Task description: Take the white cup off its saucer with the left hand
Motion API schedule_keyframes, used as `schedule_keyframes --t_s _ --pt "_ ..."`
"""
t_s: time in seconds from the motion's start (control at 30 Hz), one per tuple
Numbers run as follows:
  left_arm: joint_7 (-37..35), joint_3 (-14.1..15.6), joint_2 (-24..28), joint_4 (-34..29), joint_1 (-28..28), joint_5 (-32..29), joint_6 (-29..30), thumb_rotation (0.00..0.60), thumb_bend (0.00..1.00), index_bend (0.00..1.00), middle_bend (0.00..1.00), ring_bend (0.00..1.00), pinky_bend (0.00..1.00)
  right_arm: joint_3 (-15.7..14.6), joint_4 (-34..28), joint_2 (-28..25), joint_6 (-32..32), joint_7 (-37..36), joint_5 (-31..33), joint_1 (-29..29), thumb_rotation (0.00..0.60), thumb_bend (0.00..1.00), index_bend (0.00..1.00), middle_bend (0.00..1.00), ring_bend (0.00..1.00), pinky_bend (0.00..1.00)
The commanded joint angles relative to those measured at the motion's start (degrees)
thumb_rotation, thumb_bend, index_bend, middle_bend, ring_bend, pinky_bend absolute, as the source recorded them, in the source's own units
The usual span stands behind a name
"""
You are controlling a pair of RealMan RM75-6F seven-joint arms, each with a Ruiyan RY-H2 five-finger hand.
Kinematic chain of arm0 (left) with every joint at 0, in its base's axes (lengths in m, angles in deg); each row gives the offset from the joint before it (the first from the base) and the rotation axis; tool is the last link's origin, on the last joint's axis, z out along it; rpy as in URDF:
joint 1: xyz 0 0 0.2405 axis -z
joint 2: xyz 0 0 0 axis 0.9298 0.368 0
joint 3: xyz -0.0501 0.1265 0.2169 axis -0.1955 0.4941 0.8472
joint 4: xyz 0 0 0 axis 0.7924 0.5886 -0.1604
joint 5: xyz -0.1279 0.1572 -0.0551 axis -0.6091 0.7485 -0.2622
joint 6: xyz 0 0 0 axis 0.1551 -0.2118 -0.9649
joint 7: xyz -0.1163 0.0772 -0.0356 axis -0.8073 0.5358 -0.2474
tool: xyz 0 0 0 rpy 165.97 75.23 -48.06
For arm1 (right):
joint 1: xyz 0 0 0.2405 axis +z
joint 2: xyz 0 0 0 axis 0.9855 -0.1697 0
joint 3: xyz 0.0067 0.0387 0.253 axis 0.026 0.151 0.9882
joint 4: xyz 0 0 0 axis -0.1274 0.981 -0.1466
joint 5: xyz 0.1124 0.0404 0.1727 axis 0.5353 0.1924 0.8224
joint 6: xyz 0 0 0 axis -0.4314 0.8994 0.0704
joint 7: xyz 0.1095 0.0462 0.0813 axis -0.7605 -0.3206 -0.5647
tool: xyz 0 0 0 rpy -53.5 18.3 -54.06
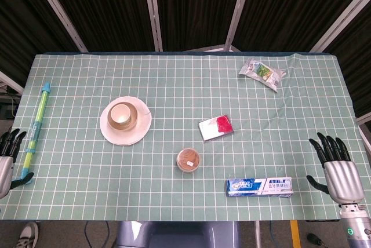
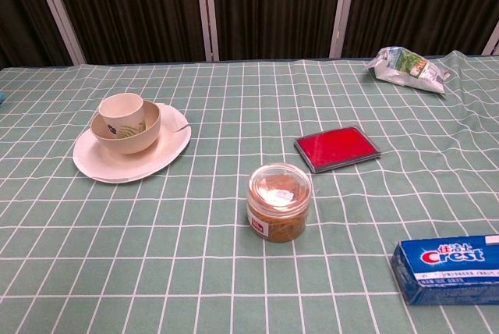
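The white cup (image 1: 121, 115) is seen upright in a bowl (image 2: 127, 128) on its saucer (image 1: 110, 134), left of the table's middle. The left hand (image 1: 10, 146), open and empty at the left edge, is nearer; the cup lies to its right. The right hand (image 1: 335, 161) is likewise spread, holding nothing.

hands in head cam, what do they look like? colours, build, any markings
Both match: black fingers on a silver-grey metallic palm shell. The right hand sits on a grey wrist section carrying a small green ring light. The left hand is cropped by the frame edge. No cables or sleeves visible on the hands.
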Motion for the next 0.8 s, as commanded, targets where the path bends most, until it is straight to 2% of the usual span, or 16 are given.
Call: schedule_keyframes --t_s 0.03,0.57,0.73,0.8 --pt "0.0 0.0 -0.1 0.1 0.0 0.1 0.2 0.600 0.14 0.00 0.00 0.00 0.00 0.1 0.0 0.0 -0.1 0.0 0.2 -0.1 0.600 0.09 0.10 0.00 0.00 0.00" --pt "1.0 -0.2 -1.2 0.7 1.3 0.7 -0.9 0.600 0.14 0.00 0.00 0.00 0.00 0.1 0.4 0.1 0.4 -1.1 -0.2 -0.2 0.600 0.09 0.10 0.00 0.00 0.00" --pt "2.1 -1.5 -2.1 0.9 3.3 0.2 -2.8 0.600 0.14 0.00 0.00 0.00 0.00 0.2 0.8 0.2 0.4 -1.7 0.0 -0.3 0.600 0.09 0.10 0.00 0.00 0.00" --pt "2.5 -2.1 -2.6 1.1 4.2 0.2 -3.3 0.600 0.14 0.03 0.00 0.00 0.00 0.2 0.9 0.2 0.4 -2.0 0.1 -0.3 0.600 0.09 0.10 0.00 0.00 0.00"
